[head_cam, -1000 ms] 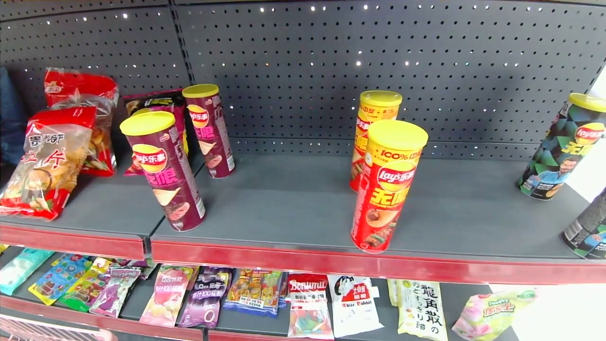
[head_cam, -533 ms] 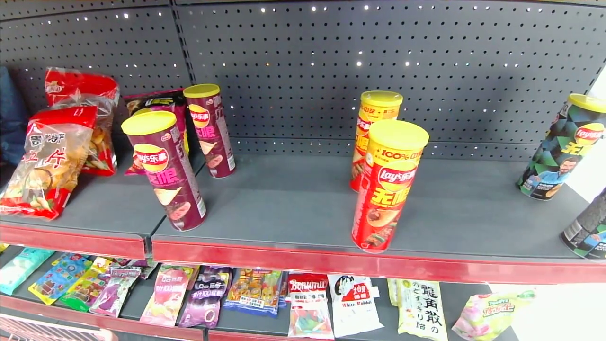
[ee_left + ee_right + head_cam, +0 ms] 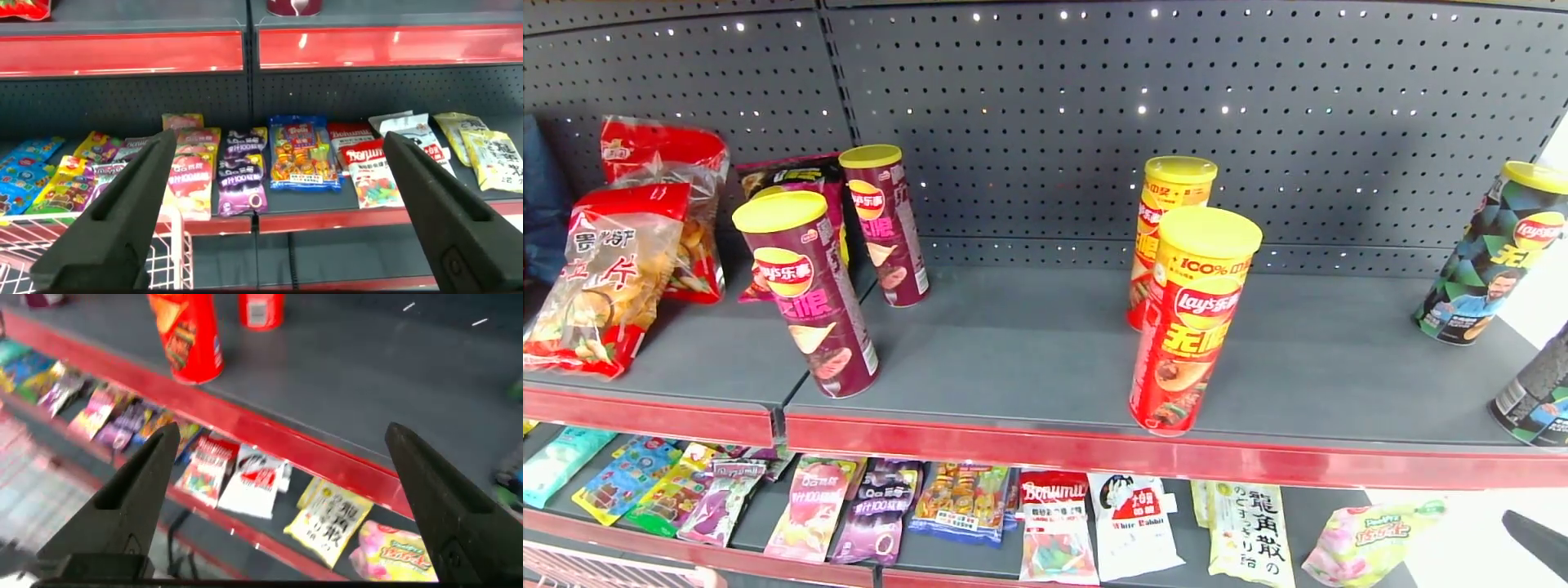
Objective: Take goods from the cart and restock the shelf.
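Your left tool [image 3: 279, 140] and right tool [image 3: 282, 434] are both wide open, holding nothing. The chip cans [image 3: 1192, 327] stand upright on the shelf [image 3: 1029, 351]. I judge them light, stiff and slippery: take one around the middle.

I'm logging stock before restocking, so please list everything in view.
Upper shelf: one, grey, red edge, topmost.
Lower shelf: one, same colours, beneath it.
Purple cans: two, yellow lids, upper shelf, left.
Purple bag: one, dark, beside the rear can.
Red cans: two, red and yellow, upper shelf middle.
Green cans: two, green-black, upper shelf far right.
Snack bags: two, red and clear, upper shelf far left.
Candy packets: a row, mixed colours, lower shelf.
Cart: one, pale wire, low at the left.
Left gripper: one, black, open, facing the lower shelf.
Right gripper: one, black, open, facing the shelf edges.
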Controlling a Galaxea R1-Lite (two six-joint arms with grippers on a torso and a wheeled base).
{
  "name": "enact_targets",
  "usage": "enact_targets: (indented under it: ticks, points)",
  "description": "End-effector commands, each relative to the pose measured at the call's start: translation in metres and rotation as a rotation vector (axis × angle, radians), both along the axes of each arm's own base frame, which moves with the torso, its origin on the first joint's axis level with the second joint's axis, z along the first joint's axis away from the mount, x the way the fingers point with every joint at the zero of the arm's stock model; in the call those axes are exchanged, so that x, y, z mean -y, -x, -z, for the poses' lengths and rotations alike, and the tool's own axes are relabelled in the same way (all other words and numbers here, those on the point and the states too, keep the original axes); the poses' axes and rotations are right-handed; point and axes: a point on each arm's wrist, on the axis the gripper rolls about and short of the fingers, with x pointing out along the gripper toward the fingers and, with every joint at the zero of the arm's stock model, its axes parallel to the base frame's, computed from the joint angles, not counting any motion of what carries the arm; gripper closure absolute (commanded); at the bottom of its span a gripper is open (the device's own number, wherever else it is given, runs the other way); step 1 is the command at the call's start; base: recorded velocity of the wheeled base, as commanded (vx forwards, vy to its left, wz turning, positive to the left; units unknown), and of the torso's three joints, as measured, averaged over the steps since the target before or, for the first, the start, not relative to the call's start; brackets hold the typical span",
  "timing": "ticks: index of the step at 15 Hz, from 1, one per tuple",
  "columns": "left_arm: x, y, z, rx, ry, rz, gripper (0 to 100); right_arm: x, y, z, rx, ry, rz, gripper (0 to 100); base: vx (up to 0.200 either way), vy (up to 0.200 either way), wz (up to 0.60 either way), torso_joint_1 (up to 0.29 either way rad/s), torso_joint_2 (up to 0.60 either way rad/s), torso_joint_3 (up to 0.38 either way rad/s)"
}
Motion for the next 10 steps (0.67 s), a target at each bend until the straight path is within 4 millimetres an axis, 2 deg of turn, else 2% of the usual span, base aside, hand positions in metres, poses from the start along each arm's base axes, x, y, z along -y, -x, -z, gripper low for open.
enact_targets:
  ticks: [1, 7, 10]
  points:
    - [0.0, 0.0, 0.0, -0.004, 0.0, 0.0, 0, -0.015, -0.061, -0.001, -0.209, 0.051, -0.075, 0, 0.0, 0.0, 0.0, 0.0, 0.0, 0.0]
    - [0.0, 0.0, 0.0, -0.004, 0.0, 0.0, 0, -0.038, -0.128, 0.007, -0.358, 0.168, 0.002, 0, 0.0, 0.0, 0.0, 0.0, 0.0, 0.0]
    - [0.0, 0.0, 0.0, -0.004, 0.0, 0.0, 0, -0.044, -0.15, 0.009, -0.369, 0.188, 0.046, 0, 0.0, 0.0, 0.0, 0.0, 0.0, 0.0]
